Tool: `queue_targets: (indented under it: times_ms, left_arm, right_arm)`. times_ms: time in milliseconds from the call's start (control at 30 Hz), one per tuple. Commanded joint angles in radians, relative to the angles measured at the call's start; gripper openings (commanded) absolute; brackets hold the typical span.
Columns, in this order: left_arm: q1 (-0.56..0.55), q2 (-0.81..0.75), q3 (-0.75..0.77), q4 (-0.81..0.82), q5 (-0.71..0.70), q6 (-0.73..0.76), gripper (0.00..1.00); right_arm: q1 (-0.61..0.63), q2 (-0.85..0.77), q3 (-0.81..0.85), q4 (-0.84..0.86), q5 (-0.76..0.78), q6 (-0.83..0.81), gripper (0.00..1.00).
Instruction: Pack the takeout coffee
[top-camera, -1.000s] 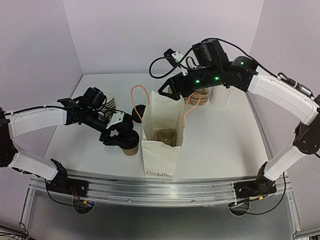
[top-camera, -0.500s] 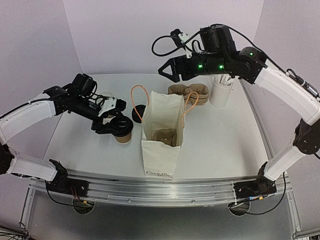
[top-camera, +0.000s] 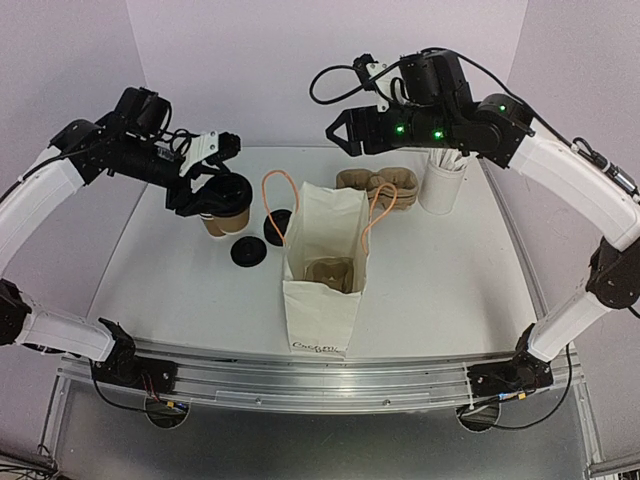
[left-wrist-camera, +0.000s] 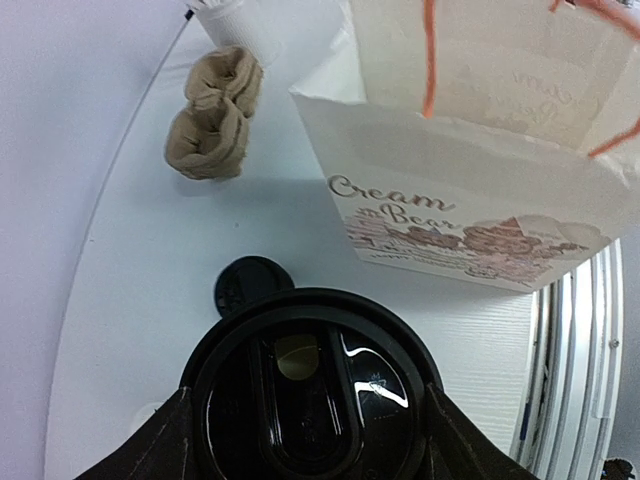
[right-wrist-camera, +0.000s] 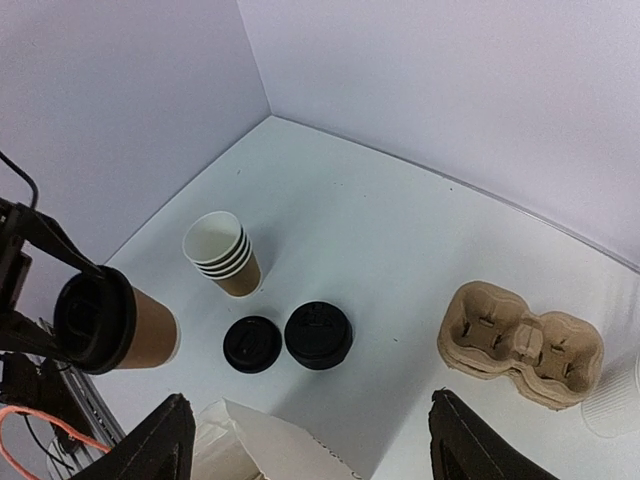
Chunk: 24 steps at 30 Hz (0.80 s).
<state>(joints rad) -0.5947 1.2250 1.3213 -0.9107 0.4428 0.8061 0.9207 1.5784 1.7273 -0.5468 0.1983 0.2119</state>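
The takeout coffee (top-camera: 226, 208), a brown paper cup with a black lid, hangs in the air over the table's back left, and my left gripper (top-camera: 214, 194) is shut on it. The left wrist view looks straight down on its lid (left-wrist-camera: 310, 385), with a finger (left-wrist-camera: 165, 440) at each side. From the right wrist the cup (right-wrist-camera: 118, 322) shows at the far left. My right gripper (top-camera: 345, 130) is open and holds nothing, high above the back of the white paper bag (top-camera: 325, 270). The bag stands open, with a cardboard carrier (top-camera: 331, 272) inside.
A loose black lid (top-camera: 248, 252) lies left of the bag, a lid stack (right-wrist-camera: 318, 335) beside it. Nested lidless cups (right-wrist-camera: 222, 255) stand at the back left. Cardboard carriers (top-camera: 380, 190) and a white cup of sticks (top-camera: 443, 180) are behind the bag.
My left gripper has lifted the lidded cup off the table and carried it up and back to the left. My right gripper rose from the bag's rear edge.
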Motion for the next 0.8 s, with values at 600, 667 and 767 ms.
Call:
queue_targets:
  times_ms: [600, 667, 767]
  left_arm:
    - [-0.168, 0.345, 0.878, -0.316, -0.134, -0.137, 0.49]
    - [-0.200, 0.369, 0.925, -0.310, -0.120, -0.172, 0.49]
    - [-0.228, 0.413, 0.984, -0.317, -0.093, -0.218, 0.47]
  right_arm:
    - [-0.078, -0.134, -0.176, -0.063, 0.250, 0.274, 0.76]
    - [-0.095, -0.140, -0.189, -0.076, 0.260, 0.286, 0.76]
    - [-0.128, -0.148, -0.217, -0.087, 0.252, 0.307, 0.76]
